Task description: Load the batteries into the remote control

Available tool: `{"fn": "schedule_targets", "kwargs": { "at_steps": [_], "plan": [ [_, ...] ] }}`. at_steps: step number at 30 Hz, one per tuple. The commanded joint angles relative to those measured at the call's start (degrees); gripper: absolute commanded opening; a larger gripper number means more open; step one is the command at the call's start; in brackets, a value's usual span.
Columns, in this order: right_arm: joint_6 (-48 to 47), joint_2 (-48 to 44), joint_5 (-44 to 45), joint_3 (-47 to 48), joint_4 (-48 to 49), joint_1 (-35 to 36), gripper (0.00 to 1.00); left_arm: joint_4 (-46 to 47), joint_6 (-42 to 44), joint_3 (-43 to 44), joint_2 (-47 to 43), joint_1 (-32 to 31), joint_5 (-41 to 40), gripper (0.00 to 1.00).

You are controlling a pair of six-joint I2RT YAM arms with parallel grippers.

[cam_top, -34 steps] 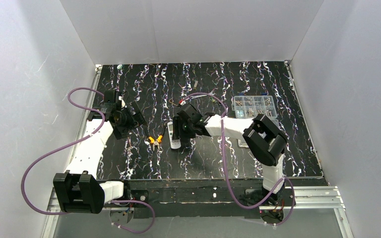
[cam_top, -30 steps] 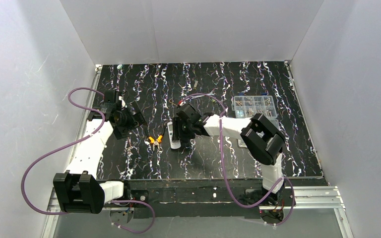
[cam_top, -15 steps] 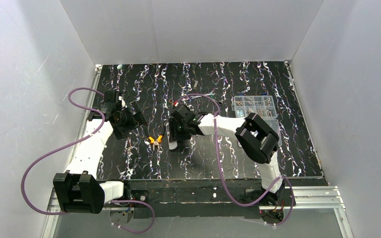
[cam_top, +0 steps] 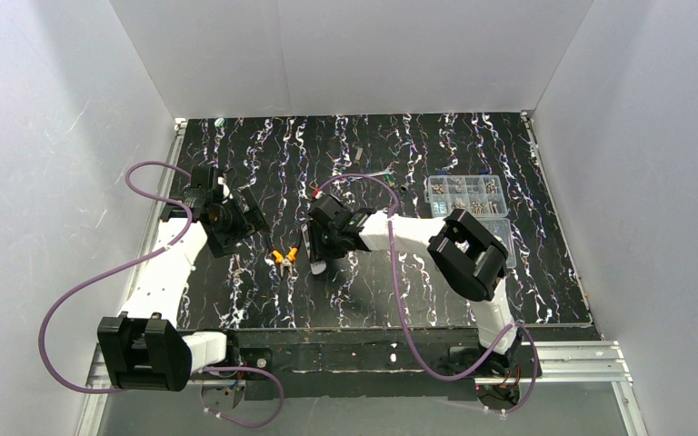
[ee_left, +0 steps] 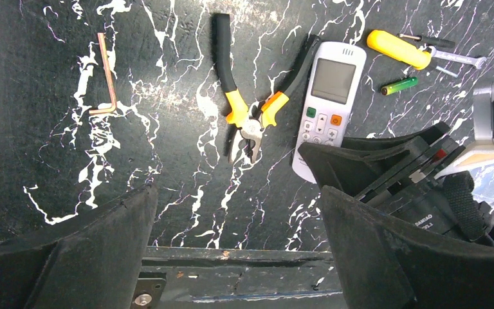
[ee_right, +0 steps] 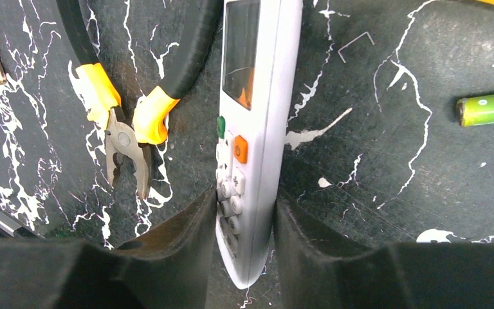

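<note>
Now | R fingers (ee_right: 180, 257) clamped on remote control (ee_right: 257, 96) | L fingers (ee_left: 71, 257) apart | battery (ee_right: 489, 108) txt unreadable

From my end the remote control (ee_right: 251, 129) looks like smooth glossy white plastic. Pliers (ee_right: 123, 138) at its 9 o'clock: dull bare metal nose, rubbery orange-and-black grips. Table (ee_right: 373, 161) is scuffed matt black marble-print.
</note>
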Motion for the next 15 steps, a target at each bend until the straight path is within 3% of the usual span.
{"fn": "schedule_targets", "kwargs": {
  "at_steps": [1, 15],
  "plan": [
    [-1.8, 2.9, 0.7, -2.0, -5.2, 2.1, 0.4, -5.6, -0.2, 0.4, 0.5, -0.2, 0.5, 0.99],
    [-2.7, 2.0, 1.8, -3.6, -6.0, 3.3, 0.44, -5.7, -2.0, 1.2, 1.5, -0.2, 1.8, 0.99]
  ]
}}
